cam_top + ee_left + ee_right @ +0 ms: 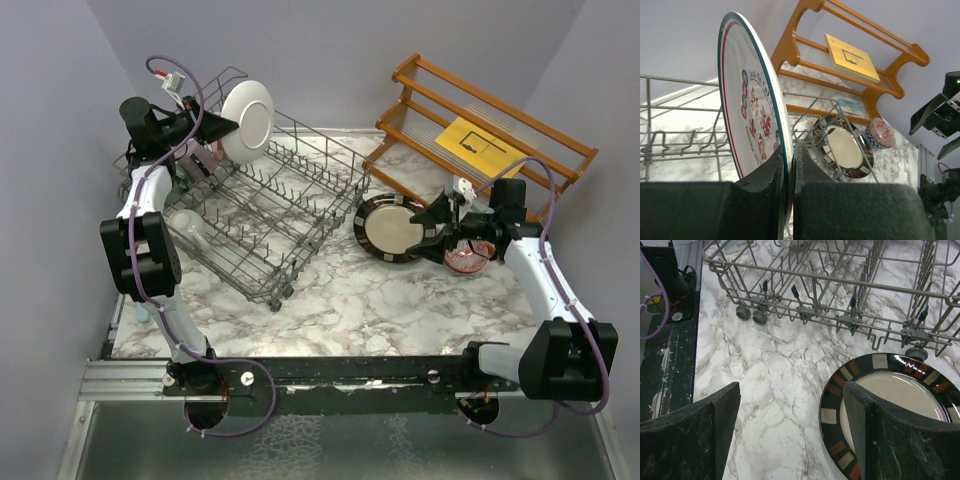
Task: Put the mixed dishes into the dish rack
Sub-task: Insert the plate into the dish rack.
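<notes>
Teal-rimmed plate [752,115] up on edge over the far end of the dish rack [320,238], the left gripper [788,160] pinching its side rim tight. On the marble table [350,300], the black-rimmed plate [390,228] sits just beside the rack's right corner. The right gripper [790,387] hangs spread wide well above the table, holding nothing, with a red bowl [468,258] close by.
</notes>
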You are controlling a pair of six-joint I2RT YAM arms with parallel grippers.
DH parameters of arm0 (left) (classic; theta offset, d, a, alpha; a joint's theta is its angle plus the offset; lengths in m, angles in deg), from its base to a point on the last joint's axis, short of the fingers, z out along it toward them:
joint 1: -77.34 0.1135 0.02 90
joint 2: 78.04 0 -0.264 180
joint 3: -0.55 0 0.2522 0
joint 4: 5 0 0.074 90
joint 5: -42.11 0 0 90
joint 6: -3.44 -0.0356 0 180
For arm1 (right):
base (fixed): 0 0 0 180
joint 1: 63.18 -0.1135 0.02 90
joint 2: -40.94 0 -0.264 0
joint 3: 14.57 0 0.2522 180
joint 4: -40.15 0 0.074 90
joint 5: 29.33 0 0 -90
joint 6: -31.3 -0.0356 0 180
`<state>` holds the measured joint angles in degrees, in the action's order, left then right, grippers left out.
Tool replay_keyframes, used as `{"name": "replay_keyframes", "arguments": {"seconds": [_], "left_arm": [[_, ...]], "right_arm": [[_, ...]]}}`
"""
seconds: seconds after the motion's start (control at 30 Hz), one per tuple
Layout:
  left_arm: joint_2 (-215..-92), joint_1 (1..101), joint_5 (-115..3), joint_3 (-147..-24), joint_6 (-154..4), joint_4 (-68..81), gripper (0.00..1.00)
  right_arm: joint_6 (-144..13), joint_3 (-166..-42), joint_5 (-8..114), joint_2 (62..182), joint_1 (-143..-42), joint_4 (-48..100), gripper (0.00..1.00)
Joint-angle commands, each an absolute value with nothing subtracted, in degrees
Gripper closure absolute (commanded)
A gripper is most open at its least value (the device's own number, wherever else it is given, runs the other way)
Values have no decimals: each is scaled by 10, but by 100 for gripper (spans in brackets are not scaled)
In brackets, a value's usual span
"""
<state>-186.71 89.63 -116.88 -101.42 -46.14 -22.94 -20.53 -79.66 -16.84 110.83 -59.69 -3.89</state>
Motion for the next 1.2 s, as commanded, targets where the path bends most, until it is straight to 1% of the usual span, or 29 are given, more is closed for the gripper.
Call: {"name": "replay_keyframes", "arguments": {"seconds": [0.0, 0.53, 1.17], "left_arm": [[-1874, 905, -1180, -1062, -547, -161, 100], [-1907, 907, -1171, -1092, -626, -71, 100], [-1949, 907, -1176, -1120, -657, -40, 100]], "right_arm": [[-202, -793, -173, 1115, -593, -25, 17], [-201, -793, -172, 1117, -593, -25, 17], [-200, -793, -174, 1114, -593, -25, 17]]}}
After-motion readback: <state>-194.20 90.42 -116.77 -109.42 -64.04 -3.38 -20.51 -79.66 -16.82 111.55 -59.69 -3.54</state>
